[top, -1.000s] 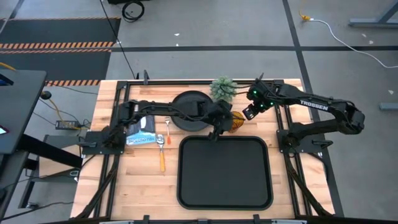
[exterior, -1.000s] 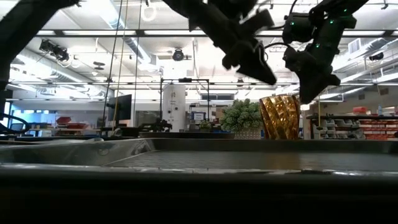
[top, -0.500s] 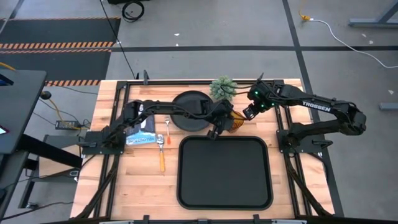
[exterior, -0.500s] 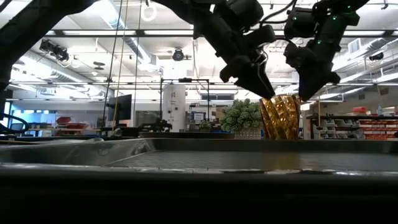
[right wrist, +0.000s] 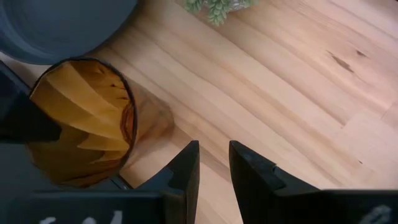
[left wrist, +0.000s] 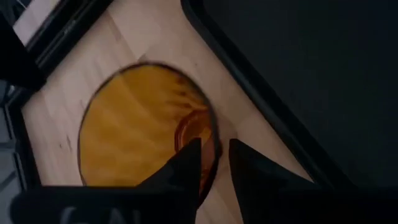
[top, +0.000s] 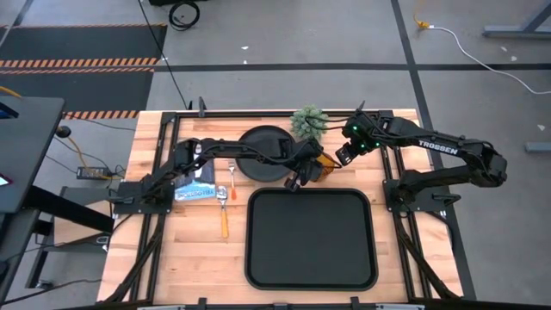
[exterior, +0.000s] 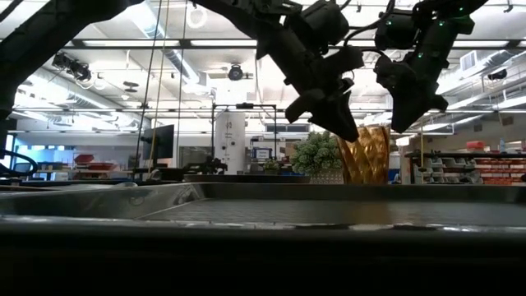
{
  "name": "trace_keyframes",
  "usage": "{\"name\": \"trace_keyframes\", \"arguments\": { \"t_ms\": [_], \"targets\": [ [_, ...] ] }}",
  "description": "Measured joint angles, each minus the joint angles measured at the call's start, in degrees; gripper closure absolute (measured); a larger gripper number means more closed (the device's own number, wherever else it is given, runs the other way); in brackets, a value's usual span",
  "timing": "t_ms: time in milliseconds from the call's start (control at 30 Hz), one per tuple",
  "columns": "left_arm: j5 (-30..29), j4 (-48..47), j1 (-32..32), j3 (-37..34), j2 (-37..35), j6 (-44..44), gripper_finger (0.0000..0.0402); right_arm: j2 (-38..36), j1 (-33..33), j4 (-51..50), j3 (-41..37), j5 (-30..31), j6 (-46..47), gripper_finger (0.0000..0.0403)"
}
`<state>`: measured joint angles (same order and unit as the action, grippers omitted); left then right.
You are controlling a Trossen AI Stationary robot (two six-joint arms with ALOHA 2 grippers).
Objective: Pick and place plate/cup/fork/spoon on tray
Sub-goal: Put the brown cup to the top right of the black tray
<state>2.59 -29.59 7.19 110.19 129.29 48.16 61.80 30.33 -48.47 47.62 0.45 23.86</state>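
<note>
Tray (top: 311, 237) lies near and bare, ready to receive. Just beyond its far rim stands the cup (top: 323, 170); the left tool (top: 297, 176), narrowly parted, straddles its rim to pinch. Right tool (top: 343, 155), slightly spread, waits beside.

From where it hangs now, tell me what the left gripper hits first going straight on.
Most likely the cup: the left gripper straddles its rim, one finger inside. Depth is uncertain.
</note>
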Motion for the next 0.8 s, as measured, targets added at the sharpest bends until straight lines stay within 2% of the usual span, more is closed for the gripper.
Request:
{"name": "trace_keyframes", "arguments": {
  "t_ms": [100, 300, 500, 700, 800],
  "targets": [
    [0.0, -0.8, -0.1, 0.5, 0.0, -0.3, 0.0341, 0.0, 0.0, 0.4, 0.0, 0.0, 0.0, 0.0309],
    [0.3, -3.0, 0.5, 3.5, -0.1, -6.3, 0.0386, 0.0, 0.0, 0.9, 0.0, 0.0, -0.1, 0.0309],
    [1.9, -3.4, 1.4, 5.5, -0.1, -11.9, 0.0388, 0.0, 0.0, 0.9, 0.0, -0.4, -0.9, 0.0309],
    [9.9, -3.1, 0.2, 6.3, -0.1, -19.5, 0.0388, 0.0, 0.3, 0.8, 0.0, -0.1, -3.1, 0.0309],
    [10.8, -3.3, -1.9, 6.3, -0.1, -21.0, 0.0388, 0.0, 1.3, 0.8, 0.0, 1.7, -4.6, 0.031]
  ]
}}
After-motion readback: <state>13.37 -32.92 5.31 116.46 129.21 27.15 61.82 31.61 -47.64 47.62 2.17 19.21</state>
